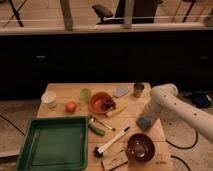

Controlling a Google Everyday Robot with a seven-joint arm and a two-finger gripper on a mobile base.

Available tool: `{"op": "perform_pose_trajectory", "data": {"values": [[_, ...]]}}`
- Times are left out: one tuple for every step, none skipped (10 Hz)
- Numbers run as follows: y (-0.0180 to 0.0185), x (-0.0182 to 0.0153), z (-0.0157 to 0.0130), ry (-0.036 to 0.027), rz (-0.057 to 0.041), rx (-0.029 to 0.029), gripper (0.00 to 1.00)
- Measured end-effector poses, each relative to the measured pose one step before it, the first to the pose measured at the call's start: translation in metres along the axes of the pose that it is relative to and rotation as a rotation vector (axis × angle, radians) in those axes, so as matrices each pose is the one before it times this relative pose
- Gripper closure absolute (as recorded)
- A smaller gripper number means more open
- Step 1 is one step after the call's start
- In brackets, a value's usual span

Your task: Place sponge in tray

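The green tray (52, 145) sits at the front left of the wooden table. The white arm reaches in from the right and bends down to the table's right side. My gripper (146, 118) is at the arm's lower end, right over a small grey-blue sponge (143, 124) and touching it. The sponge is low, at or just above the table top, about a tray's width right of the tray. I cannot tell whether the sponge is held.
Between sponge and tray lie a white-handled brush (112, 141), a spoon (102, 123) and a green item (96, 129). A dark bowl (140, 146) and wooden block (115, 161) sit in front. Behind: orange bowl (101, 102), pale flat pad (120, 92), metal cup (138, 89), green cup (86, 94), white cup (49, 99), orange fruit (71, 107).
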Motion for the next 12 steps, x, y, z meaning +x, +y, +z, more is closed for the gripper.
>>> {"op": "perform_pose_trajectory", "data": {"values": [[-0.00253,-0.00223,-0.00045,0.00206,-0.01519,-0.00552,0.88],[-0.00145,-0.00306,-0.00185,0.00149,-0.01463,-0.00505,0.96],[-0.00161,-0.00211,-0.00285,0.00179,-0.0127,-0.00175,1.0],[-0.00296,-0.00285,-0.00537,0.0033,-0.02011,-0.00246,1.0],[-0.00323,-0.00242,-0.00503,0.00135,-0.01919,-0.00127,1.0],[-0.00246,-0.0019,-0.00591,0.00255,-0.01795,-0.00037,1.0],[-0.00366,-0.00288,-0.01097,0.00298,-0.02838,-0.00011,1.0],[-0.00345,-0.00258,-0.00839,0.0005,-0.0241,0.00178,1.0],[-0.00294,-0.00243,-0.00883,0.00096,-0.02387,0.00168,1.0],[-0.00407,-0.00419,-0.01256,-0.00086,-0.03425,0.00827,1.0],[-0.0048,-0.00429,-0.01414,-0.00026,-0.03642,0.00987,1.0],[-0.00362,-0.00378,-0.00867,-0.00133,-0.02731,0.00586,1.0]]}}
